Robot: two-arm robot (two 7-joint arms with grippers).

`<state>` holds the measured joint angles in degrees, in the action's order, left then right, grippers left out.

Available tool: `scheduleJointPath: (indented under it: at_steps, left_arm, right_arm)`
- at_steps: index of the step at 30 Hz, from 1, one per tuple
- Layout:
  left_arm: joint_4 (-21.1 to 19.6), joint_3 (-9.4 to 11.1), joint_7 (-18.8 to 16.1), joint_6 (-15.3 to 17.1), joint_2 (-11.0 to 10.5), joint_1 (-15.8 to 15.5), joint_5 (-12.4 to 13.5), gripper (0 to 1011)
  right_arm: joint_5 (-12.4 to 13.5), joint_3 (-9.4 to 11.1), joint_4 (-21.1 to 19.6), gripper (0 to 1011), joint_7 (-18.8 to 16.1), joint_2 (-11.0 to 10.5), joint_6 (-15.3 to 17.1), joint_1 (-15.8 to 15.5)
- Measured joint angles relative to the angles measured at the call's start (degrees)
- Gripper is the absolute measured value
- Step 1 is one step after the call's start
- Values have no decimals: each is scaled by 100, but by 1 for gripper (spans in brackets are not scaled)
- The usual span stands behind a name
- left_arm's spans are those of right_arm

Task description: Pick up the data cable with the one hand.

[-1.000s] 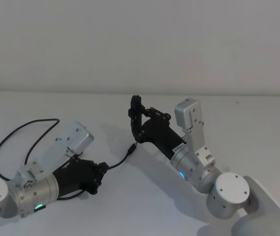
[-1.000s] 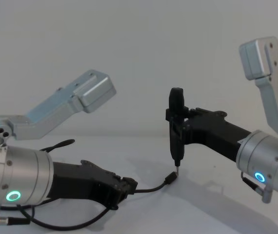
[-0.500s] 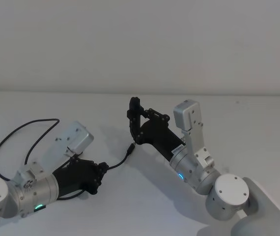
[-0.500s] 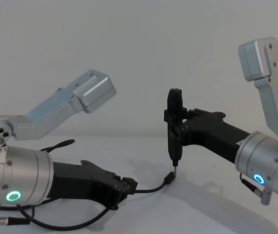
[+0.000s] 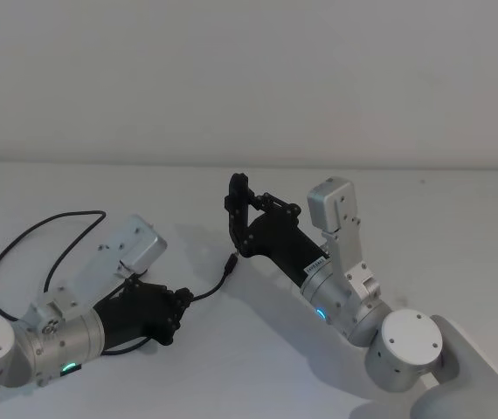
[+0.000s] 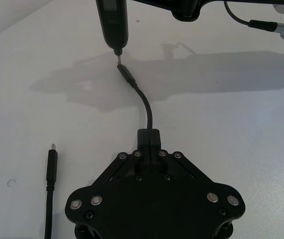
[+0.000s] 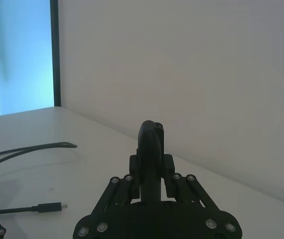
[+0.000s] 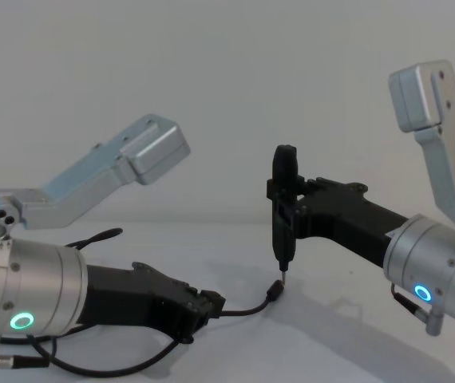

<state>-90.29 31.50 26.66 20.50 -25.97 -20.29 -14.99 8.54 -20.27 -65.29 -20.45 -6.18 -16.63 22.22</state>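
Observation:
The data cable (image 5: 24,237) is a thin black cord looping over the white table at the left. My left gripper (image 5: 177,307) lies low on the table, shut on the cable (image 6: 147,107) a short way behind its plug (image 6: 127,77). The cable's other plug (image 6: 51,165) lies loose beside the gripper (image 6: 148,135). My right gripper (image 8: 288,204) is shut on an upright black pen-shaped tool (image 8: 282,235). The tool's metal tip stands at the end of the held plug (image 8: 274,290).
The white table (image 5: 459,227) runs back to a plain pale wall. Slack cable (image 8: 108,369) trails under my left arm. The forearms lie well apart, with the grippers reaching in toward the middle of the table.
My right gripper and the tool have shifted slightly left, and the tip now sits closer to the plug. The left gripper has held still on the cable.

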Motion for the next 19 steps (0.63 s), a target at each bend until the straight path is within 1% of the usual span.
scheduleJointPath:
  at_steps: [19]
  left_arm:
    - [0, 0, -1, 0, 0, 0, 0, 20]
  right_arm:
    - [-2, -1, -14, 275, 0, 0, 3, -9]
